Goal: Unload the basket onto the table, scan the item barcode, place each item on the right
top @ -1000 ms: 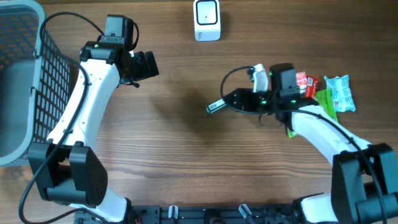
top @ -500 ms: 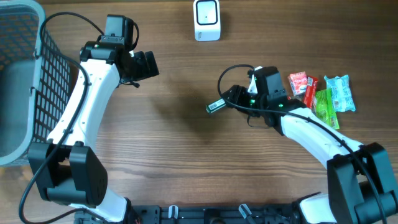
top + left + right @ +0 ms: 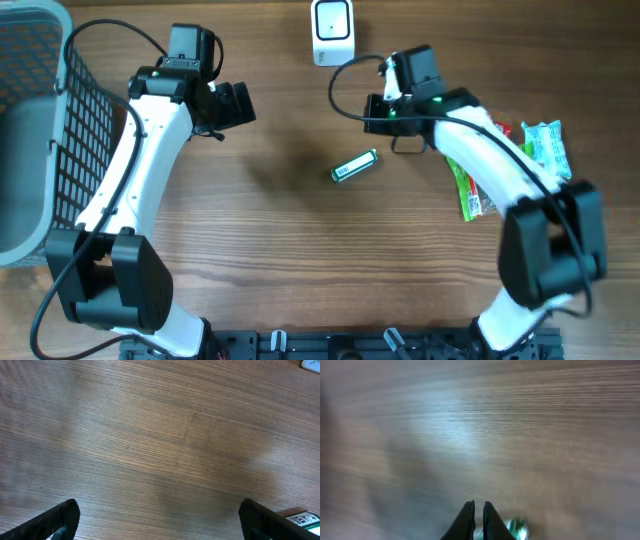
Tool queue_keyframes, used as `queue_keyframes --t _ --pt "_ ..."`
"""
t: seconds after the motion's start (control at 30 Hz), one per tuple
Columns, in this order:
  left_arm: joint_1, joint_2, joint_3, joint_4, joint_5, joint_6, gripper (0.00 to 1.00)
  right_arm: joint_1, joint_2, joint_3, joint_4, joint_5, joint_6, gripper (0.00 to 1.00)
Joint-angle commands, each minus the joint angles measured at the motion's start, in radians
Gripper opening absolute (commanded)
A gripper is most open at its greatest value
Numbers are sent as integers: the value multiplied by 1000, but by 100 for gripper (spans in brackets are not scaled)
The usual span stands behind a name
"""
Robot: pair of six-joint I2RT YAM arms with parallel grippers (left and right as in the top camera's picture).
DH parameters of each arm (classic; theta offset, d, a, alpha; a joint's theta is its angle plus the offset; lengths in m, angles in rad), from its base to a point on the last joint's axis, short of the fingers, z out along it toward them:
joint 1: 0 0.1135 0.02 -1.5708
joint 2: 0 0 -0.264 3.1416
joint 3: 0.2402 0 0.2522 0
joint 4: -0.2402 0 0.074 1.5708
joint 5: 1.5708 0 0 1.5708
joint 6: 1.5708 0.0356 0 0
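I find the small green-and-white box-shaped pack lying on a slant near the middle of the brown wood-grain table, white printed label facing up. The right gripper hangs just beyond it, apart from it, black fingers pressed together; the right wrist view is blurred. The white boxy scanner stands at the far edge, well apart from the pack. Glossy red, green and pale blue snack packets lie at the right, partly under the right arm. The left gripper is spread wide above bare wood. A grey plastic mesh basket sits at the left edge.
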Motion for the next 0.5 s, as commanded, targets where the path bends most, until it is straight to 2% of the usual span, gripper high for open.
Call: queue_keyframes --t 0.0,0.17,0.47 --pt "1 6 -2 2 -9 5 100 -5 117 0 46 -66 -99 9" --pt "1 6 -2 2 -9 5 100 -5 166 0 -3 -54 -119 9" --pt "1 6 -2 2 -9 5 100 -5 163 0 -376 -55 -148 9"
